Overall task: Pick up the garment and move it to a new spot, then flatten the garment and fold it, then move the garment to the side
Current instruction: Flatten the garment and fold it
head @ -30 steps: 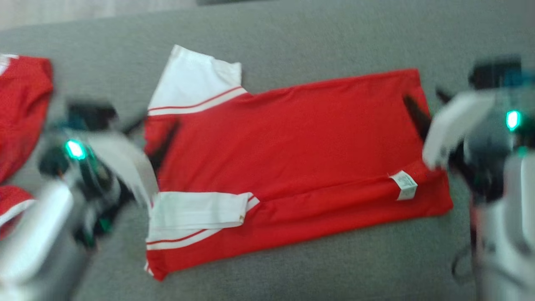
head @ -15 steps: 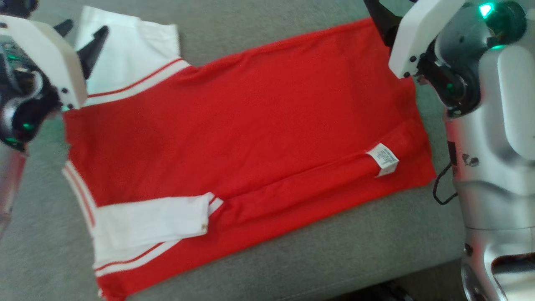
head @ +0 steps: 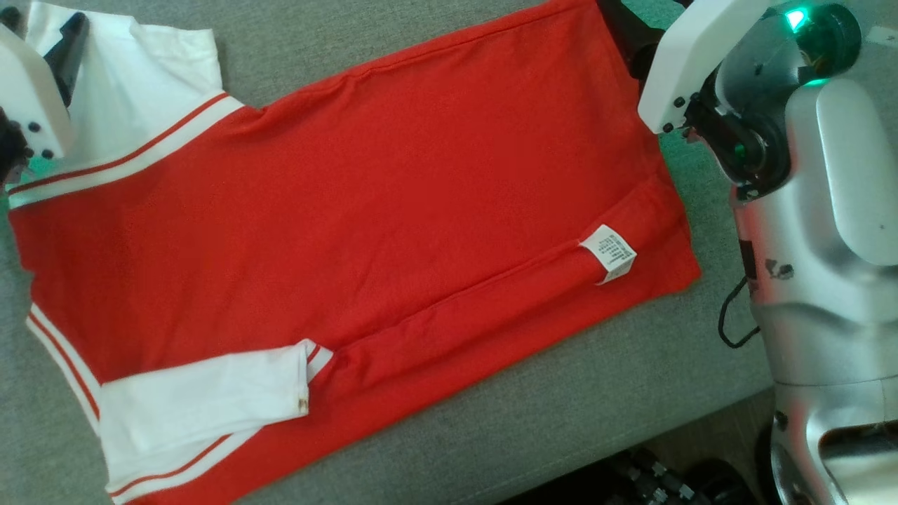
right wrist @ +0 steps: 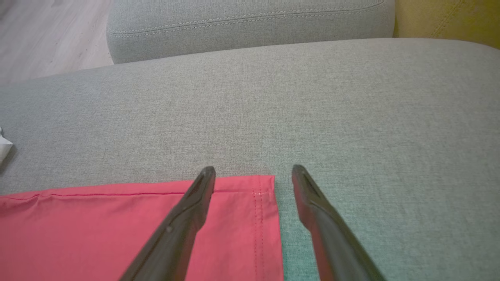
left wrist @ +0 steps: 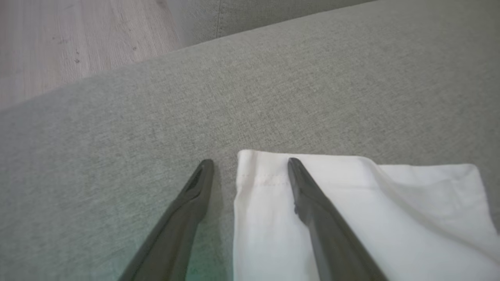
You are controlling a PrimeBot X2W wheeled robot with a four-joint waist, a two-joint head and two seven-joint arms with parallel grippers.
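The red garment [head: 351, 210] with white sleeves lies flat on the grey sofa cushion, a white label [head: 609, 252] near its right hem. Its near sleeve [head: 203, 400] is folded in over the body. My left gripper [head: 42, 24] hovers open at the far white sleeve [left wrist: 390, 218]. In the left wrist view the left gripper [left wrist: 250, 162] straddles that sleeve's corner edge, one finger over the cloth and one over the cushion. My right gripper [head: 631, 35] is open at the far right hem corner. In the right wrist view the right gripper [right wrist: 254, 169] straddles the red corner [right wrist: 97, 234].
The grey cushion [head: 561, 407] ends at its front edge at the lower right, with dark floor and cables [head: 652, 477] below. A grey back cushion [right wrist: 250, 27] and a yellow one [right wrist: 449, 17] lie beyond the garment. Wooden floor [left wrist: 58, 47] shows past the sofa.
The head camera has shifted, so the garment sits higher and further left in view. Both open grippers have gone from the garment's side edges to its far corners.
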